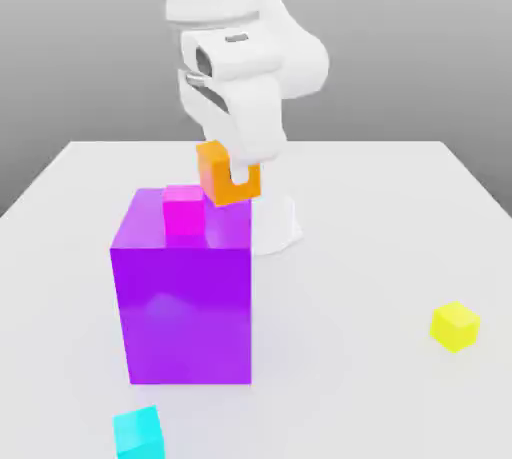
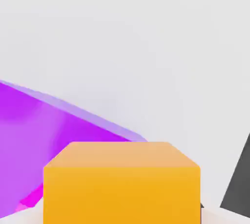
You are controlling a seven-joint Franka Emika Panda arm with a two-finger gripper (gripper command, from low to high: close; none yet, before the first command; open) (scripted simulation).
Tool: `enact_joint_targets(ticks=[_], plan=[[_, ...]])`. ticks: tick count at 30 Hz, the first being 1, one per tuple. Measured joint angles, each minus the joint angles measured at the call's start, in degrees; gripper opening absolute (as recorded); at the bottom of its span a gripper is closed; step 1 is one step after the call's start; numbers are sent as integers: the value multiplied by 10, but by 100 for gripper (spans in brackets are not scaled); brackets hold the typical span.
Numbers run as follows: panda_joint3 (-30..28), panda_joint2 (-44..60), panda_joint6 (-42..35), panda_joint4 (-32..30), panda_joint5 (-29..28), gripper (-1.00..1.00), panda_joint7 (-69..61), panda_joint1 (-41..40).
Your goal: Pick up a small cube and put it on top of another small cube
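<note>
White table (image 1: 380, 217), grey backdrop. Gripper (image 1: 238, 175) clamped on orange cube (image 1: 222, 175), held tilted in air, just beside and slightly above pink cube (image 1: 184, 212). Pink cube sits on top of purple cube (image 1: 185, 312). Yellow cube (image 1: 455, 326) on exterior view's right, cyan cube (image 1: 138, 433) near front edge.
</note>
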Motion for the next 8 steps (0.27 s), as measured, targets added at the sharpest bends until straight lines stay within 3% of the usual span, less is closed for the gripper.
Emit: enact_joint_targets(ticks=[4,5,8], plan=[[-18,1,50,-46,-31,-100,-10,-17],[-23,7,70,-60,-36,100,-10,-18],[-23,7,70,-60,-36,100,-10,-18]])
